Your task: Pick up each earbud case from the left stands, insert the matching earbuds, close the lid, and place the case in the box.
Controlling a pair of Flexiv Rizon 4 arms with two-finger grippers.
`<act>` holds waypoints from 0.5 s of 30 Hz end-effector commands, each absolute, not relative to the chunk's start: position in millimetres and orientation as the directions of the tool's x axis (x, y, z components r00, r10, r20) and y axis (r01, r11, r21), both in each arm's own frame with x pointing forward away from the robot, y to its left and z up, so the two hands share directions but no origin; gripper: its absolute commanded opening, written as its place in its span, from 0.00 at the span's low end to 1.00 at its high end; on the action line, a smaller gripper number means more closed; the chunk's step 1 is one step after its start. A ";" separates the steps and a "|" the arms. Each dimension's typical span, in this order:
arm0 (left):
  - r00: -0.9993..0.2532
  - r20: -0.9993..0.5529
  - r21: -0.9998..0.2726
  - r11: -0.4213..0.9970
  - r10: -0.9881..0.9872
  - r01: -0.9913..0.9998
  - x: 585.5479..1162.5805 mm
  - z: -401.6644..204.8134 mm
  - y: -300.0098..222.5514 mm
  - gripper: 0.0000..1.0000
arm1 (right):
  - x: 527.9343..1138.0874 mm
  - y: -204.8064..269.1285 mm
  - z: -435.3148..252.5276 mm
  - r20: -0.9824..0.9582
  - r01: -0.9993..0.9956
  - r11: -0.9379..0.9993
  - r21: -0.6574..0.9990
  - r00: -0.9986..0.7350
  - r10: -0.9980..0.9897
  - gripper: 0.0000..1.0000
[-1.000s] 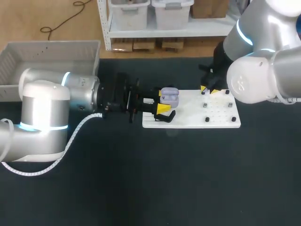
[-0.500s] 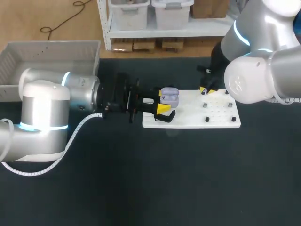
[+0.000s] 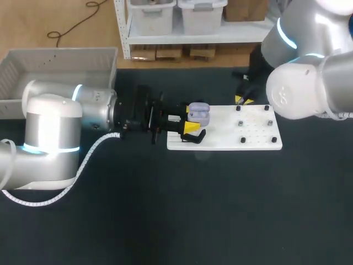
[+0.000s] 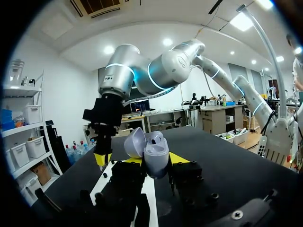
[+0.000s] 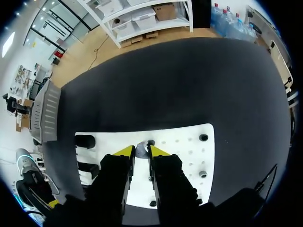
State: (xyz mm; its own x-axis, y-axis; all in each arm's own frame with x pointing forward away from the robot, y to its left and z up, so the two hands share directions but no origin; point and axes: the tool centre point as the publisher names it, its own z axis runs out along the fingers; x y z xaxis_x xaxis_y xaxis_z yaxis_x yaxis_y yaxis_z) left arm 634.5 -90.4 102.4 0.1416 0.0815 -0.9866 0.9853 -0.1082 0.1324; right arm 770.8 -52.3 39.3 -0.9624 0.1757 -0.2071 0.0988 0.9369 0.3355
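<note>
Earbud case [image 4: 155, 152] is seen as smooth glossy lavender plastic; earbud [image 5: 141, 150] pale grey, smooth, faint sheen; tips of left gripper [image 4: 156, 159] and right gripper [image 5: 138, 150] are finished in matt yellow plastic, bodies matt black; left arm [image 3: 52, 127] and right arm [image 3: 309, 83] shells glossy silver-white; board [image 3: 256, 141] smooth matt white; table [image 3: 165, 221] dark, matt; box [image 3: 55, 61] matt grey plastic.
</note>
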 end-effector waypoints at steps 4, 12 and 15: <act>0.143 -0.986 0.135 -0.105 0.080 0.985 633.9 101.8 -90.7 0.00 | 721.7 -62.4 104.8 -0.260 0.091 0.937 0.337 -0.948 0.186 0.00; 0.143 -0.986 0.135 -0.105 0.080 0.985 633.9 101.8 -90.7 0.00 | 670.9 -48.2 178.6 -0.279 -0.052 0.953 0.298 -0.960 0.035 0.00; 0.143 -0.986 0.135 -0.105 0.080 0.985 633.9 101.8 -90.7 0.00 | 654.7 -34.1 198.0 -0.278 -0.090 0.955 0.282 -0.961 -0.008 0.00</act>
